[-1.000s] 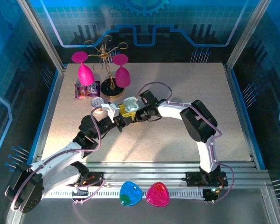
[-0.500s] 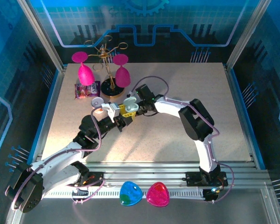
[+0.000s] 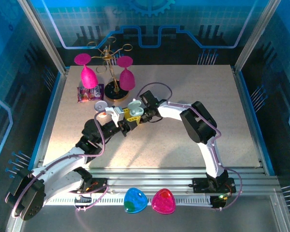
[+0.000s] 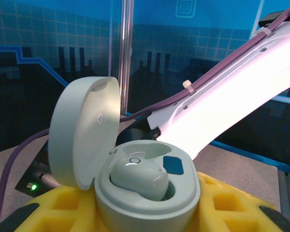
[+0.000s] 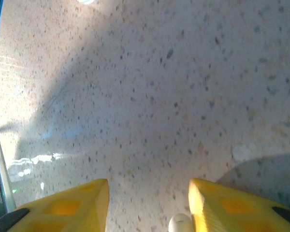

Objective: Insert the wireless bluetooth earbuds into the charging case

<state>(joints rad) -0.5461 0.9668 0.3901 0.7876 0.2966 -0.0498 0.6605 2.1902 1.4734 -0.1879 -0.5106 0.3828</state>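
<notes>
From above, the table (image 3: 203, 87) is bare across its right half and along the near edge. The clutter sits at the left rear: a rack (image 3: 117, 79) of pink glasses, a packet (image 3: 89, 93) and a white disc (image 3: 101, 105). Near the middle, the left gripper (image 3: 129, 118) is clamped on the open case (image 3: 134, 107). The right gripper (image 3: 144, 112) is far below the case, close to the tabletop. Since a second ago the right arm (image 3: 198, 126) has swung its wrist and elbow left, closer to the case, while the left arm and the case have stayed put.

In the left wrist view the case lid stands up on the left. One earbud (image 4: 140, 179) sits in the case's well, and the right arm crosses close behind.

In the right wrist view the right gripper's yellow fingers (image 5: 72, 205) are spread, with bare tabletop between them. A small white rounded thing (image 5: 180, 224) lies at the bottom edge beside one finger; I cannot tell what it is.
</notes>
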